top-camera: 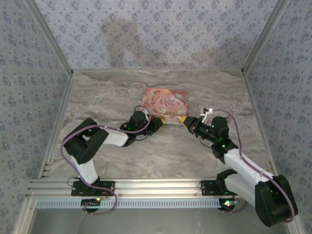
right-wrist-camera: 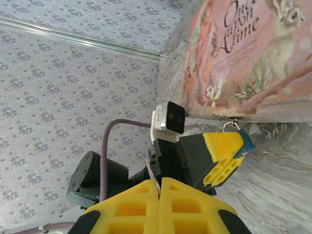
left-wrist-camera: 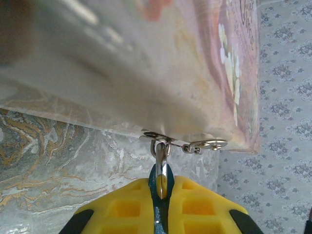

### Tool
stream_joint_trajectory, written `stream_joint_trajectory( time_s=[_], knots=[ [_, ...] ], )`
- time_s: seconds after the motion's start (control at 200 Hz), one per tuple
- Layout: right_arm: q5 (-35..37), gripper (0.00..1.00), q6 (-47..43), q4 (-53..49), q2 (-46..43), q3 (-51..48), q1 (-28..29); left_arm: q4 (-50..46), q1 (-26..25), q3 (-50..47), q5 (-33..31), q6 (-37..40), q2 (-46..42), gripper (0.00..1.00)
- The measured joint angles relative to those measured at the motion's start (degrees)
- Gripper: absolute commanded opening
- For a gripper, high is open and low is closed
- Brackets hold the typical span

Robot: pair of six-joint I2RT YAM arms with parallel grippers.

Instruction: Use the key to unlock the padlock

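Left end effector (left-wrist-camera: pixel 161 181) clamped on padlock (left-wrist-camera: pixel 156 191), hooked to pink box (left-wrist-camera: pixel 146 63) clasp

Soft, even light — the pink box (left-wrist-camera: pixel 122 58) blurs close to lens.

"Once upon a time" in dark curly script on the lid of the pink illustrated box (right-wrist-camera: pixel 253 58)

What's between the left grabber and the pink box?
The padlock: the left gripper pinches it, and its silver loop goes up to the pink box's metal clasp, seen in the left wrist view.
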Motion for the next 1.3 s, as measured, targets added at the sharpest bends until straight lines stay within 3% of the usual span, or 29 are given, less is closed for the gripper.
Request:
stream_joint_trajectory(
  time_s=[0.305,0.615,0.929,1.299],
  knots=[
    [6.01,0.00,1.42,1.55,4.11,-2.14,5.81,0.04,0.02,0.02,-0.02,-0.55,-0.39,0.06],
    [11.43,0.00,3.17,8.28,15.13,-2.73,11.82,0.37,0.02,0.42,-0.02,-1.73,-0.42,0.06],
    [14.64,0.00,5.11,16.37,22.18,-2.84,14.14,0.44,0.02,0.66,-0.02,-1.97,-0.44,0.06],
    [15.47,0.00,6.05,19.10,26.01,-2.47,14.23,2.03,0.02,0.66,-0.04,-3.37,-0.44,0.06]
  ],
)
